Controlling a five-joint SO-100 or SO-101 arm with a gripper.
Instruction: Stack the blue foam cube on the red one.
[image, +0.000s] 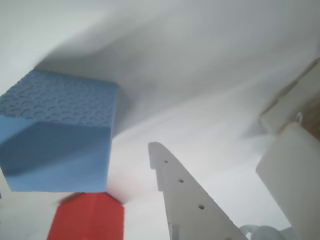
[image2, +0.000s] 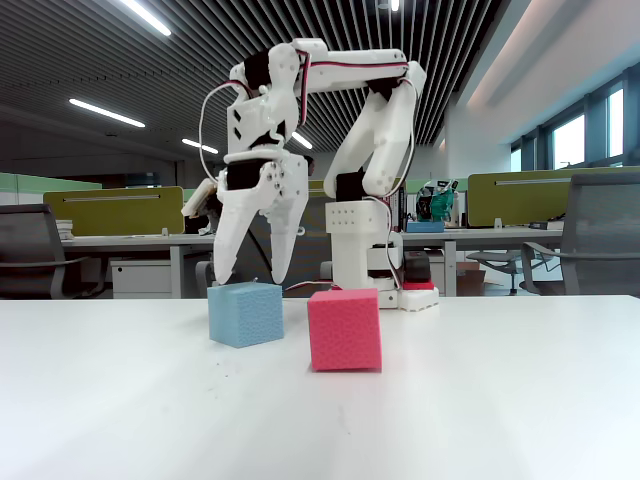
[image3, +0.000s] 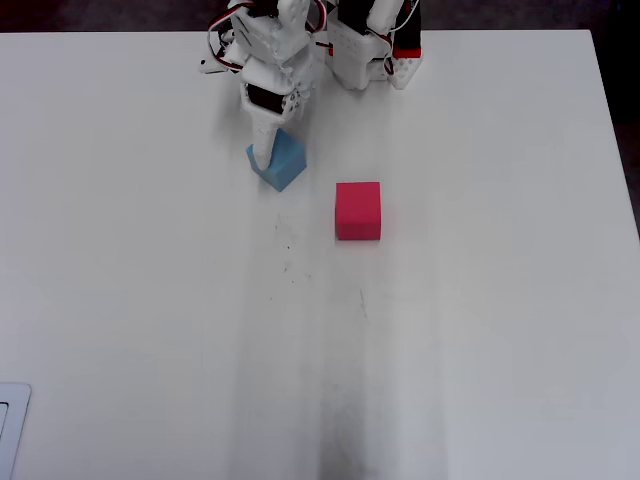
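Blue foam cube (image2: 246, 313) resting on the white table (image2: 480, 400), directly beneath the gripper (image2: 246, 275), turned corner-on in the overhead view. Fingers spread wide, tips just above the cube's top face, holding nothing. No long axis to speak of; only the rotated faces to match. Red cube (image2: 345, 330) sitting apart, to the right and slightly nearer the camera in the fixed view. Likely next: straight descent, then closing across two opposite faces. Risk of catching corners instead.
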